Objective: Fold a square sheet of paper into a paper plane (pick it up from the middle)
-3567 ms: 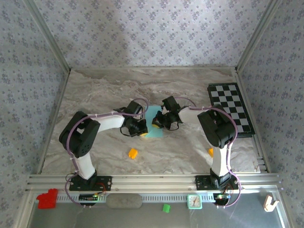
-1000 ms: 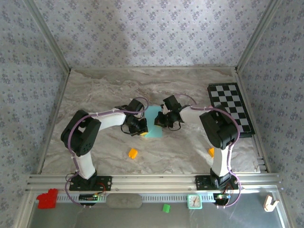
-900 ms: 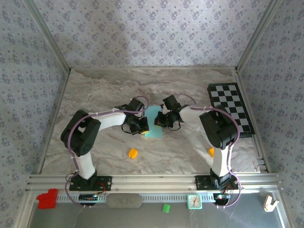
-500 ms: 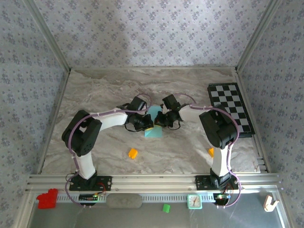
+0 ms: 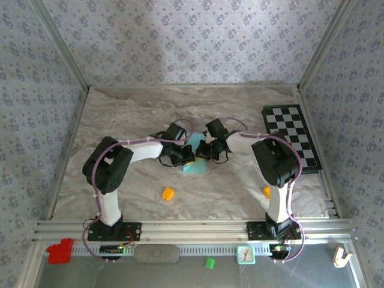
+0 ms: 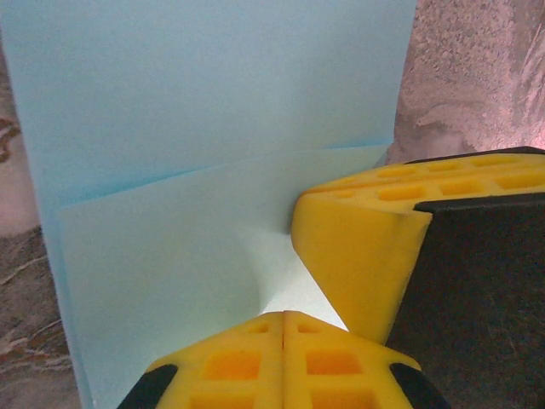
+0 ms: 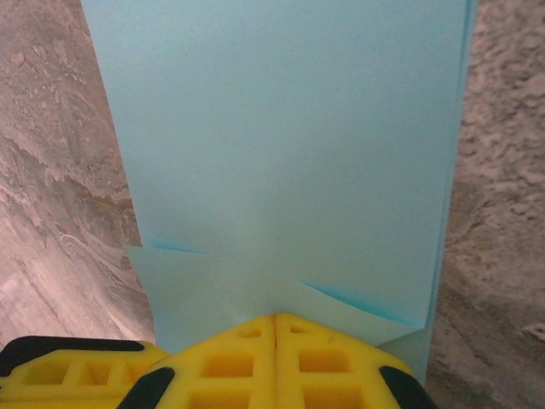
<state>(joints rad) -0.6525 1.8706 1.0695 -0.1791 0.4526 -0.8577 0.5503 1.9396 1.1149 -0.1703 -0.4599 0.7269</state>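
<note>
An orange cube (image 5: 168,193) sat left of the middle of the worktop (image 5: 132,114), nearer its front edge. The left claw (image 6: 283,324) was shut tight, its yellow tips together, and it looked to be pinching a pale flap (image 6: 170,256) of the square sheet of paper (image 6: 213,111). The sheet lay in the middle of the worktop, well away from every edge, with the two claws nose to nose over it. The right claw (image 7: 274,322) was shut too, and a small lifted bit of the paper ran in between its tips. Far off by the right edge lay the checkered board (image 5: 291,135). I think this was an early fold, with one side being turned over. Next, the claws would need to lay the flap down flat, line it up and press the crease. They should go gently and together, because thin paper can rip or slide.
</note>
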